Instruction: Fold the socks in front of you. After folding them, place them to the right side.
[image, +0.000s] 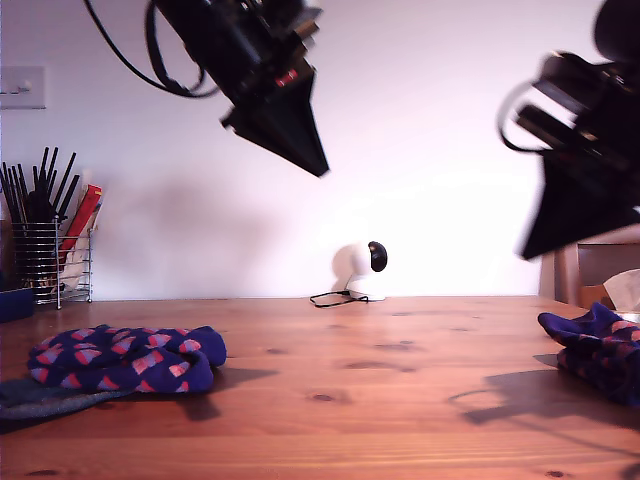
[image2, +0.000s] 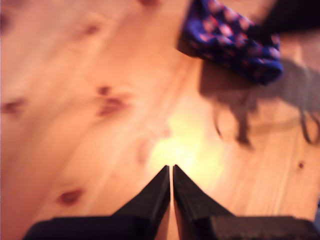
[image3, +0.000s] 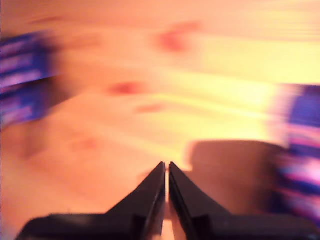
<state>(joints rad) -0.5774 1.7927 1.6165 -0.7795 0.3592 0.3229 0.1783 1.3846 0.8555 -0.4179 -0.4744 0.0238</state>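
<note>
A navy-purple sock with red-pink checks (image: 125, 358) lies bunched at the exterior view's left, on top of a plain grey-blue sock (image: 40, 398). Another checked sock (image: 600, 350) sits bundled at the exterior view's right edge; the first wrist view shows it too (image2: 230, 37). My first gripper (image: 318, 168) hangs high above the table's middle, shut and holding nothing (image2: 171, 170). My second gripper (image: 530, 248) is blurred with motion above the sock at the exterior view's right, also shut and holding nothing (image3: 166, 166). The second wrist view shows smeared checked socks (image3: 22, 75) on both sides.
A wire holder of black utensils (image: 50, 250) and a blue bowl (image: 15, 303) stand at the back on the exterior view's left. A small white device (image: 362, 265) with a cable sits by the wall. A chair back (image: 600, 265) shows at the exterior view's right.
</note>
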